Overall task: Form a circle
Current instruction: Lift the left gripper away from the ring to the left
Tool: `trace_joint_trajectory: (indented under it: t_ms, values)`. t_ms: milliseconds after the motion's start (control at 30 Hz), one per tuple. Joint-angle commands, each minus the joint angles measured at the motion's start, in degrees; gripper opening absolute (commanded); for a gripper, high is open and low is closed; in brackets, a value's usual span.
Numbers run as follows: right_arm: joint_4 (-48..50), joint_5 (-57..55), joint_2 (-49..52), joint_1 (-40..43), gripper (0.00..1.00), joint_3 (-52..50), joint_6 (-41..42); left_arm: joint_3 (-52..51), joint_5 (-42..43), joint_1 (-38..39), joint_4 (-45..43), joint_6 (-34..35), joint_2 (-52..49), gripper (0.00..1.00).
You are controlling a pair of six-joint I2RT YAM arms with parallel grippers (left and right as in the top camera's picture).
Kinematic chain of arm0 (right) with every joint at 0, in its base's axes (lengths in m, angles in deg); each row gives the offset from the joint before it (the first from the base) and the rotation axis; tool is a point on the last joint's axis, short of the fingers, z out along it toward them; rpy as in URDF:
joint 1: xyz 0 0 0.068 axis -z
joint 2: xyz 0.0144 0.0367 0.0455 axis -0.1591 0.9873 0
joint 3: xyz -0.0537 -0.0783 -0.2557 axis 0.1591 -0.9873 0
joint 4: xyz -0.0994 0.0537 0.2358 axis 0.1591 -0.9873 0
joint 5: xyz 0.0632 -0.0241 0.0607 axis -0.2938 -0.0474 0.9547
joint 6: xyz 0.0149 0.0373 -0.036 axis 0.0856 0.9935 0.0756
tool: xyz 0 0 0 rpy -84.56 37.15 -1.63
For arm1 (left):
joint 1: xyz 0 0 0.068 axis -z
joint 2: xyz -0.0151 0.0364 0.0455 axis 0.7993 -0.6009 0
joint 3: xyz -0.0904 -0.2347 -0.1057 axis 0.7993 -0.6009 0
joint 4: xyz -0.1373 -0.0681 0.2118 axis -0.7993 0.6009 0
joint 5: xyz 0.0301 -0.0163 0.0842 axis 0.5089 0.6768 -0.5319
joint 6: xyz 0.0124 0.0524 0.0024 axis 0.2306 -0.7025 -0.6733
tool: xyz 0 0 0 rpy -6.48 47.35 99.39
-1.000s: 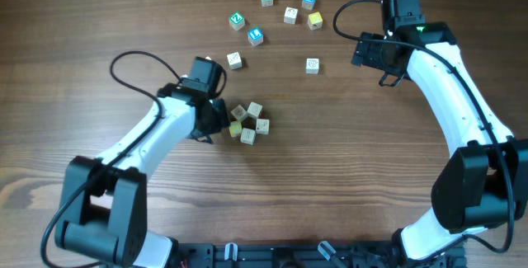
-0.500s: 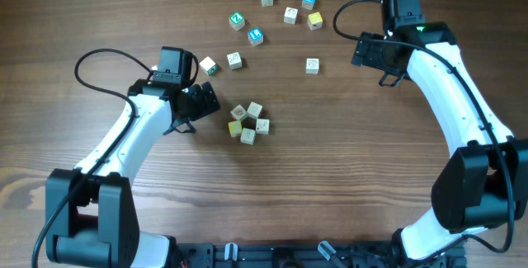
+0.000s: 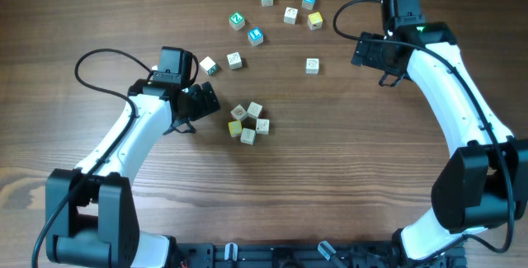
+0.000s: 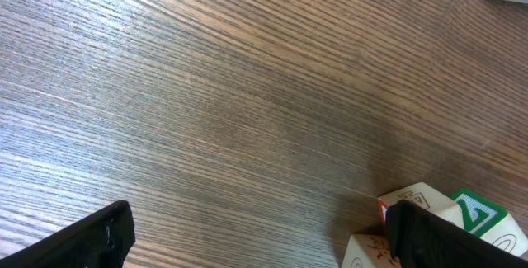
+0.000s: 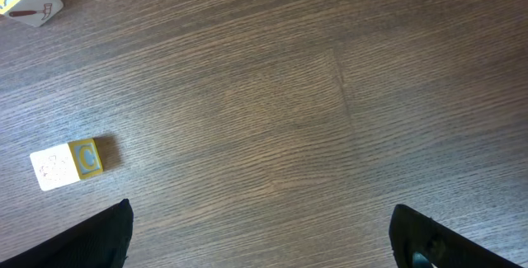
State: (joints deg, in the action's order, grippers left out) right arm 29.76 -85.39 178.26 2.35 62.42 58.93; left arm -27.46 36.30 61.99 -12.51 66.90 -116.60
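Sitting on the table (image 3: pixel 330 177), the circle (image 3: pixel 247 135).

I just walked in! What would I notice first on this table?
A little ring of cubes, cream with one yellow, sits mid-table, just beside the open left gripper. Loose cubes, some green or blue, lie scattered farther back, left of the open right gripper.

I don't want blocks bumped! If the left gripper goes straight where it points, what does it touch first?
Probably just the bare wooden table: nothing lies straight ahead of the open left gripper, though depth is hard to judge.
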Motion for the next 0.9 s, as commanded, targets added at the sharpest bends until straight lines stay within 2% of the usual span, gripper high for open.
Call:
trace_joint_trajectory:
  t_ms: [0,167,333,467,767,867]
  values:
    - [0.0,-0.1,-0.5,-0.2,1.0,0.5,-0.5,0.7,-0.3,0.0,0.0,0.0,4.3,1.0]
    - [0.0,-0.1,-0.5,-0.2,1.0,0.5,-0.5,0.7,-0.6,-0.2,1.5,-0.1,17.5,1.0]
    - [0.0,-0.1,-0.5,-0.2,1.0,0.5,-0.5,-0.1,-2.1,-0.2,10.0,-0.1,29.8,1.0]
    - [0.0,-0.1,-0.5,-0.2,1.0,0.5,-0.4,-6.1,-5.8,-0.2,7.7,-0.1,35.3,1.0]
    - [0.0,-0.1,-0.5,-0.2,1.0,0.5,-0.5,-29.4,-4.0,-0.2,-35.7,-0.1,44.7,1.0]
    - [0.0,-0.1,-0.5,-0.2,1.0,0.5,-0.5,-36.1,-4.0,-0.2,-46.0,-0.1,47.5,1.0]
